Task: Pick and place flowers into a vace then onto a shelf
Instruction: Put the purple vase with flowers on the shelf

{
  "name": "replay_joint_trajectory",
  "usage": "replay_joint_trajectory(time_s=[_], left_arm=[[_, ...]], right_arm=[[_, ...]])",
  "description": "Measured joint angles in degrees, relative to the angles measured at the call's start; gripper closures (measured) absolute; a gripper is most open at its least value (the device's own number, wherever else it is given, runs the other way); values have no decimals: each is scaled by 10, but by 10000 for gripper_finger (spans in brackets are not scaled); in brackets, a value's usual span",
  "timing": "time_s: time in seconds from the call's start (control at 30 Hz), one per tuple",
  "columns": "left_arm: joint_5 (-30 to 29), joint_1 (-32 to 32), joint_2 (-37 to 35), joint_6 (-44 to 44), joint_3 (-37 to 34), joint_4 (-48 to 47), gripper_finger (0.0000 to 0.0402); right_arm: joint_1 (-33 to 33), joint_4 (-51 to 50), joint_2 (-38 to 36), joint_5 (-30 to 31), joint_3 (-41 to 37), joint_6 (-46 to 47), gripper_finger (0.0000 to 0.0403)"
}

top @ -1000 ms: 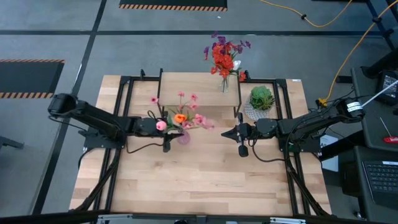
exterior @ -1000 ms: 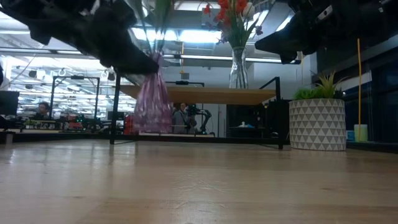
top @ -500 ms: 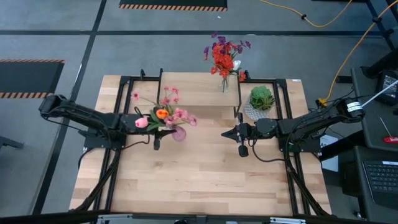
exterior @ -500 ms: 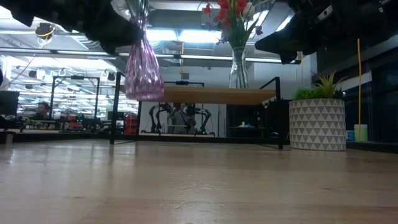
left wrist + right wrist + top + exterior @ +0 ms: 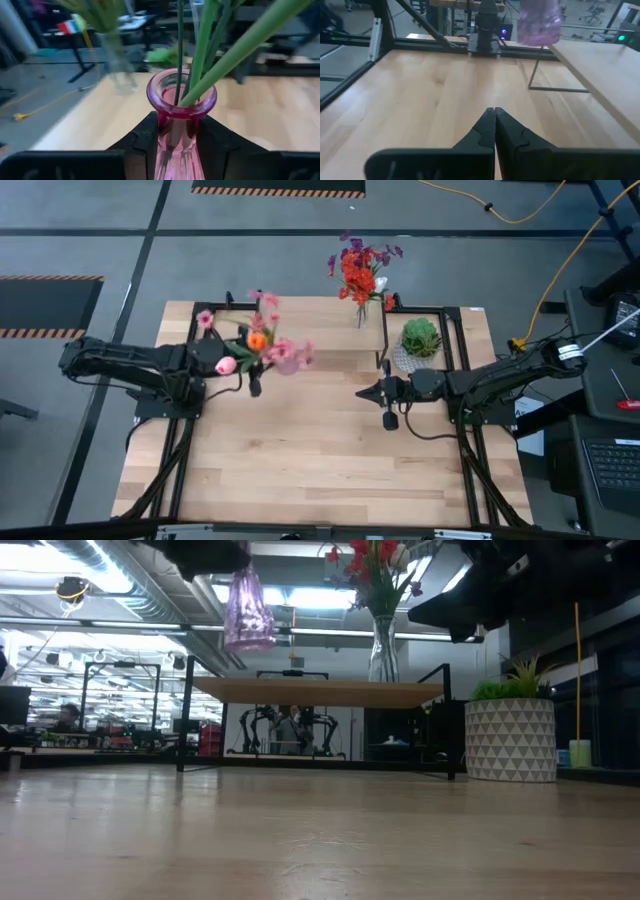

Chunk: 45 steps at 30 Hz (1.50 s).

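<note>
Left tool [image 5: 177, 145] is clamped on the neck of a pink glass vase [image 5: 178, 127], its two dark fingers [image 5: 142, 142] pressed against either side just under the rim. I see green stems rising out of the vase mouth, and from the high view the flowers [image 5: 258, 345] fan out above it: a pink tulip, an orange one and small pink blossoms. I am carrying the vase [image 5: 247, 608] in the air, well clear of the tabletop [image 5: 320, 840] and higher than the top board of the shelf [image 5: 320, 692], near the shelf's left end. On the shelf's far right corner stands a clear vase [image 5: 380, 650] with red and purple blooms. A spiky green plant in a white patterned pot [image 5: 510, 735] sits on the tabletop beside the shelf's right end. My right tool [image 5: 494, 127] hangs above the tabletop near that end, fingers pressed together and holding nothing.
</note>
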Motion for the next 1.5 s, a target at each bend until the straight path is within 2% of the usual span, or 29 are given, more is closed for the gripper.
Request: replay_joint_trajectory(time_s=[0.23, 0.53, 0.67, 0.87, 1.13, 1.4, 1.5], left_arm=[[30, 89, 24, 9, 42, -4, 305], [79, 182, 42, -8, 48, -18, 305], [107, 209, 43, -6, 48, -9, 305], [102, 250, 49, 1, 48, -6, 305], [149, 293, 101, 1, 50, 32, 305], [164, 335, 166, 12, 121, 6, 305], [163, 344, 178, 13, 128, -13, 305]], right_arm=[[-21, 0, 0, 0, 0, -9, 400], [-25, 4, 0, 0, 0, -38, 400], [-25, 10, 0, 0, 0, -42, 400], [-25, 10, 0, 0, 0, -42, 400], [-25, 12, 0, 0, 0, -41, 400], [-36, 13, 0, 0, 0, -41, 400], [-37, 13, 0, 0, 0, -45, 400]])
